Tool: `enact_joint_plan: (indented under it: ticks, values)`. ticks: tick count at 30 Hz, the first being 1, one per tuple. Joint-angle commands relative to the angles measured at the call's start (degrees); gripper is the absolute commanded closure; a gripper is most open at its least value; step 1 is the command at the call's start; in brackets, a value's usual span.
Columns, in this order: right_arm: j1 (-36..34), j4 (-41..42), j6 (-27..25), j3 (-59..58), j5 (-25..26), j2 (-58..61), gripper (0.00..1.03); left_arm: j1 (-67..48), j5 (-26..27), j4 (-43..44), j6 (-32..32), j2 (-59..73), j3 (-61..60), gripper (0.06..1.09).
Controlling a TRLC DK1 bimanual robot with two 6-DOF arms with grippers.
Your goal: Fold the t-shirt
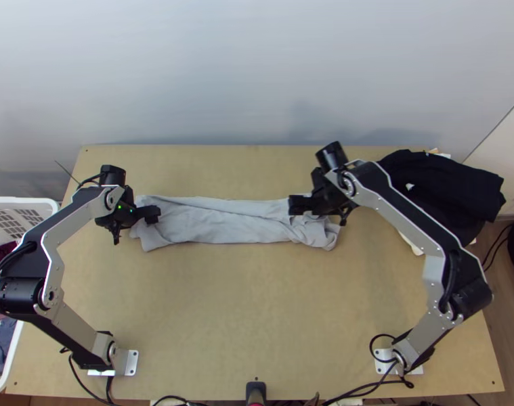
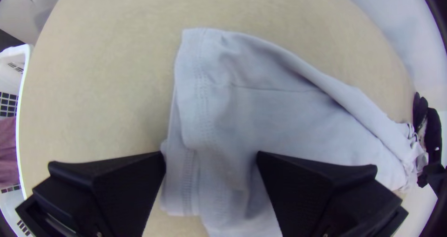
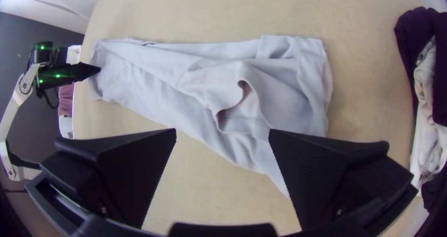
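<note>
The light grey t-shirt (image 1: 223,222) lies as a long narrow folded strip across the table, wrinkled, its right end bunched. Over its left end is my left gripper (image 1: 148,218); in the left wrist view the left gripper (image 2: 212,165) stands open above layered hems of the shirt (image 2: 279,111). My right gripper (image 1: 304,206) is over the strip's right part. In the right wrist view the right gripper (image 3: 223,139) is open, with a raised loose fold of the shirt (image 3: 260,97) just beyond its fingers.
Dark and white clothes (image 1: 446,189) are heaped at the table's far right corner. A white basket (image 1: 16,203) with clothes stands beside the table's left edge. Bare wood (image 1: 257,304) lies between the shirt and the near edge.
</note>
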Motion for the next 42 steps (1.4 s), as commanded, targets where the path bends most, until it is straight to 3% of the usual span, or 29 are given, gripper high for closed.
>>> enact_joint_plan:
  ticks: [1, 6, 14, 17, 22, 27, 42]
  values:
    - [-4.55, -0.44, -1.6, -2.53, 0.94, -4.11, 0.1, 0.03, 0.01, -0.51, 0.16, -0.58, 0.65, 0.16]
    - [-6.92, -0.44, -3.27, -5.61, 1.73, -6.92, 0.1, -0.06, 0.01, -0.68, 0.24, -0.4, 0.56, 0.16]
    - [0.72, 0.44, -1.68, -7.37, 1.65, -8.24, 0.1, -0.59, 0.01, -1.03, 0.16, 0.04, 0.3, 0.17]
    - [2.48, 0.7, -0.98, -5.87, 1.65, -7.27, 0.1, -0.59, 0.01, -0.86, -0.02, 0.39, 0.3, 0.24]
    - [3.18, 0.7, -0.89, -2.45, 1.65, -5.42, 0.1, -0.94, 0.01, 0.02, -0.81, 0.13, 0.12, 0.57]
    - [3.45, 0.7, -0.45, 3.0, 1.65, -2.44, 0.1, -1.03, 0.01, 3.27, 0.6, -0.75, -1.2, 1.05]
    - [10.66, 0.79, 1.66, 18.03, -5.12, 19.27, 0.1, -3.23, 0.71, -4.55, -1.34, -8.75, 6.89, 1.05]
